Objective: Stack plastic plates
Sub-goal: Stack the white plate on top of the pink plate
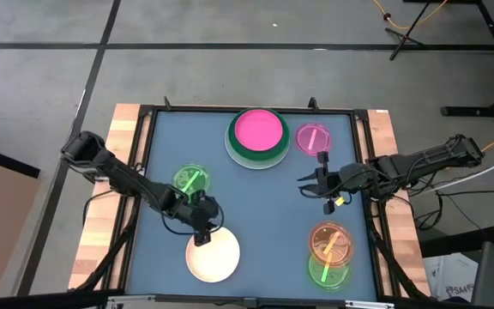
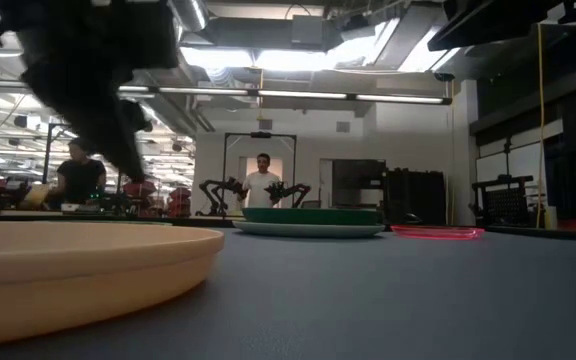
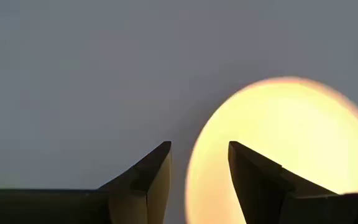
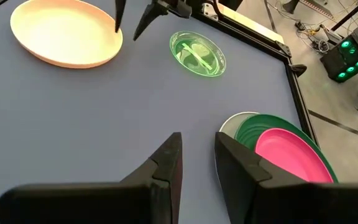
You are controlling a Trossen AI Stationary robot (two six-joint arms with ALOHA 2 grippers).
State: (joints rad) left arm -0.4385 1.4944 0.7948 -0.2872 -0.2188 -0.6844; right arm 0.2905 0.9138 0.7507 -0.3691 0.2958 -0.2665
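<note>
So the table (image 1: 256, 232) has a blue-grey top with plates spread all over it. At the middle of the far edge there's a stack: hot pink plate (image 1: 258, 130) on top of a dark green plate (image 1: 240, 155), with a pale plate (image 4: 230, 125) peeking out underneath in the right wrist view. Just to the right of that stack sits a small translucent pink plate (image 1: 313, 138). Near the left edge, about midway, is a small translucent green plate (image 1: 190, 180). The cream plate (image 1: 213, 256) lies by the near edge, left of centre, on its own. Over by the near right corner a small orange plate (image 1: 329, 243) overlaps a second small green plate (image 1: 328, 272). The left gripper (image 1: 206, 230) hovers right at the far rim of the cream plate, fingers a little way apart with nothing between them. The right gripper (image 1: 309, 183) hangs over bare table just in front of the pink stack, also narrowly parted and holding nothing. Two people stand in the room behind the table.
</note>
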